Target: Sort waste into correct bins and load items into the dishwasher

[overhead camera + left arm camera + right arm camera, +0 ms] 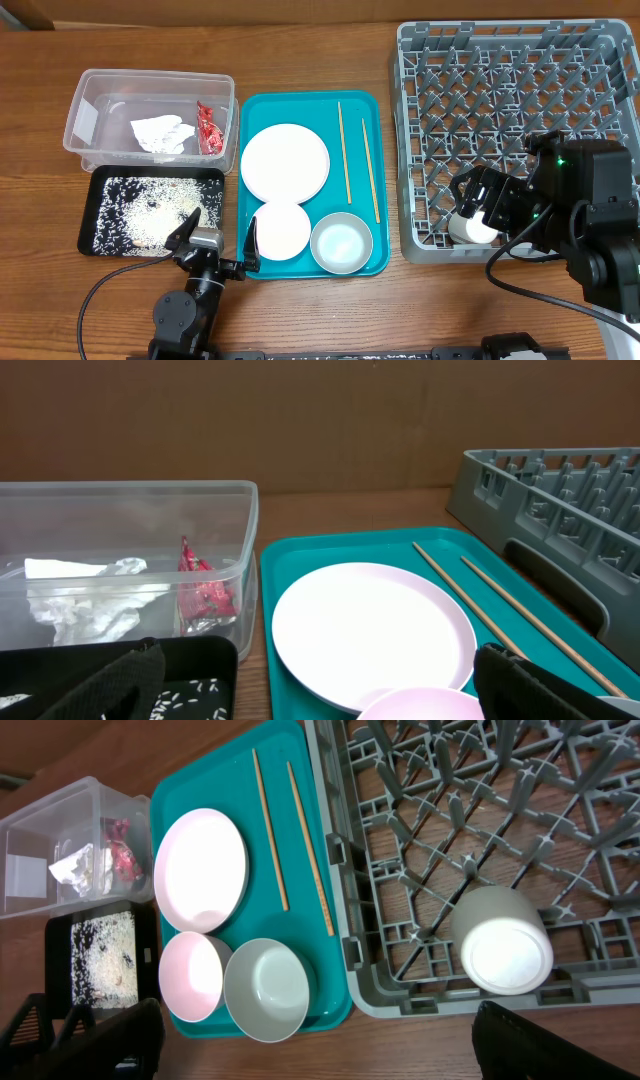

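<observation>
The clear tub [85, 100] holds the white napkin [160, 135] and the red foil wrapper [208, 128]. The black tray [100, 190] holds loose rice [150, 215]. The white plate [285, 160], a pink bowl [280, 230], a pale bowl [341, 243] and two chopsticks [345, 150] lie on the teal tray. A white cup [472, 228] lies in the grey dish rack [520, 100] at its front left corner. My left gripper [215, 240] is open and empty between the black tray and the pink bowl. My right gripper [478, 205] is open and empty high above the cup [503, 940].
The teal tray [258, 110] sits between the bins and the rack. The rack's raised wall [335, 870] runs along the tray's right edge. Bare wooden table lies along the front edge.
</observation>
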Robot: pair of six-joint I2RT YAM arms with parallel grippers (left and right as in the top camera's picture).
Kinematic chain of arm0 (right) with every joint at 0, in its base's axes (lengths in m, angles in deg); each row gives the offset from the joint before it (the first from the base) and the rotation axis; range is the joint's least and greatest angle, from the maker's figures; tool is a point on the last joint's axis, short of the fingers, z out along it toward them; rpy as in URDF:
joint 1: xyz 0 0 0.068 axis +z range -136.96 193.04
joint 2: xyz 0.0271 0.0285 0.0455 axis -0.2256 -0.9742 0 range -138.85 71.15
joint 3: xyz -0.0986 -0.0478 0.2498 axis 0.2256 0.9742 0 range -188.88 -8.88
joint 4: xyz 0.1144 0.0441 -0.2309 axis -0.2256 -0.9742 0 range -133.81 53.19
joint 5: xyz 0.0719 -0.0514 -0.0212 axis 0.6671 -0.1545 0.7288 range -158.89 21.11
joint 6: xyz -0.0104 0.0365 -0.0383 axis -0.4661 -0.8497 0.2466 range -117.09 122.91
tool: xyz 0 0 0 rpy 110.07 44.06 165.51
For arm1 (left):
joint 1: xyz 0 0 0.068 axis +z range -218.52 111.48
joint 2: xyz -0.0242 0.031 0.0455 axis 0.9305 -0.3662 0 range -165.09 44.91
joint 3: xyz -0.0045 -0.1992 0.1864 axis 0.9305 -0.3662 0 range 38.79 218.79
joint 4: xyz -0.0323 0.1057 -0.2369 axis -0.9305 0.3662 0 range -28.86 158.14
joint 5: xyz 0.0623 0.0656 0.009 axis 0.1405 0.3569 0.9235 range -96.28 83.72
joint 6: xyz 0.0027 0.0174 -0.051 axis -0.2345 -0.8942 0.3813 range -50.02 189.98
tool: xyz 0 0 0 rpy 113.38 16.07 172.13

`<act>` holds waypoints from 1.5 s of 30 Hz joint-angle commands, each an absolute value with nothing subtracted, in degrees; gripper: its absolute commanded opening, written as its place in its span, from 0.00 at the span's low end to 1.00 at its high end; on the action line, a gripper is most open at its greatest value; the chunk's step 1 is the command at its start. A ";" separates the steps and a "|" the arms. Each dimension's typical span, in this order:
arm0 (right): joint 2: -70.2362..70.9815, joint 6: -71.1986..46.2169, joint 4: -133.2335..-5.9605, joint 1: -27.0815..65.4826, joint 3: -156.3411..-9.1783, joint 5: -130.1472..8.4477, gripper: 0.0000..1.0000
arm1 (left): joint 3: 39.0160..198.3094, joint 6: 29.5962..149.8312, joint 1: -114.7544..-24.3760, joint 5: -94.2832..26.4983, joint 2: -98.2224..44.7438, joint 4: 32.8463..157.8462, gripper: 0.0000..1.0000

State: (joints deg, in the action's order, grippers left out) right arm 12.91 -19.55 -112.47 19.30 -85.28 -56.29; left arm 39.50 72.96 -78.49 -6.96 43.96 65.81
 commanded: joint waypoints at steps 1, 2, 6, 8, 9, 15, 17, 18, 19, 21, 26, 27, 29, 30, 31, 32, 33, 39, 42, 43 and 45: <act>13.19 -19.40 -112.14 19.08 -85.77 -56.82 1.00 | 39.06 73.38 -77.90 -7.36 44.63 65.54 1.00; 13.19 -19.40 -112.16 19.08 -85.77 -56.82 1.00 | 39.06 73.38 -77.90 -7.36 44.63 65.54 1.00; 13.21 -20.01 -109.19 19.08 -85.77 -55.88 1.00 | 39.06 73.38 -77.90 -7.36 44.63 65.54 1.00; 13.21 -19.99 -108.60 19.06 -85.77 -55.94 1.00 | 39.06 73.38 -77.90 -7.36 44.63 65.54 1.00; 13.19 -20.03 -108.38 19.08 -85.77 -55.79 1.00 | 39.06 73.38 -77.90 -7.36 44.63 65.52 1.00; 13.02 -19.11 -105.89 19.34 -85.77 -43.31 0.96 | 39.06 73.38 -77.90 -7.36 44.63 65.52 1.00; 12.65 -18.44 -106.52 20.74 -85.77 -41.36 0.94 | 39.06 73.38 -77.90 -7.36 44.63 65.54 1.00; 12.45 -17.50 -107.11 22.07 -85.77 -41.63 0.94 | 39.06 73.38 -77.90 -7.36 44.63 65.54 1.00; 12.10 -17.17 -107.99 24.35 -85.72 -43.20 0.93 | 39.06 73.38 -77.90 -7.36 44.63 65.54 1.00; 11.55 -17.26 -108.71 28.70 -85.44 -46.72 0.90 | 39.06 73.38 -77.90 -7.36 44.63 65.54 1.00; 9.65 -22.57 -107.51 42.71 -81.28 -58.04 0.82 | 39.06 73.38 -77.90 -7.36 44.63 65.54 1.00; 9.04 -23.83 -106.94 45.00 -80.17 -59.64 0.81 | 39.06 73.38 -77.90 -7.36 44.63 65.54 1.00; 7.20 -26.28 -105.28 49.61 -77.52 -62.15 0.79 | 39.06 73.38 -77.90 -7.36 44.63 65.52 1.00; 6.09 -27.35 -104.36 51.54 -76.24 -63.02 0.78 | 39.06 73.38 -77.90 -7.36 44.63 65.54 1.00; 4.80 -27.70 -103.40 53.11 -75.01 -63.99 0.79 | 39.06 73.38 -77.90 -7.36 44.63 65.54 1.00; 3.25 -27.83 -102.20 54.51 -73.68 -65.30 0.78 | 39.06 73.38 -77.90 -7.36 44.63 65.52 1.00; 1.21 -27.81 -100.45 55.63 -72.28 -67.00 0.78 | 39.06 73.38 -77.90 -7.38 44.63 65.54 1.00; -11.86 -20.01 -88.21 56.22 -68.80 -70.78 0.75 | 39.06 73.38 -77.90 -7.36 44.63 65.54 1.00; -18.09 -16.91 -84.34 56.22 -68.80 -70.78 0.72 | 39.06 73.38 -77.90 -7.36 44.63 65.52 1.00; -19.29 -16.69 -83.71 56.22 -68.80 -70.78 0.69 | 39.06 73.38 -77.90 -7.36 44.63 65.54 1.00; -22.44 -16.53 -82.37 56.22 -68.80 -70.78 0.65 | 39.06 73.38 -77.90 -7.38 44.63 65.54 1.00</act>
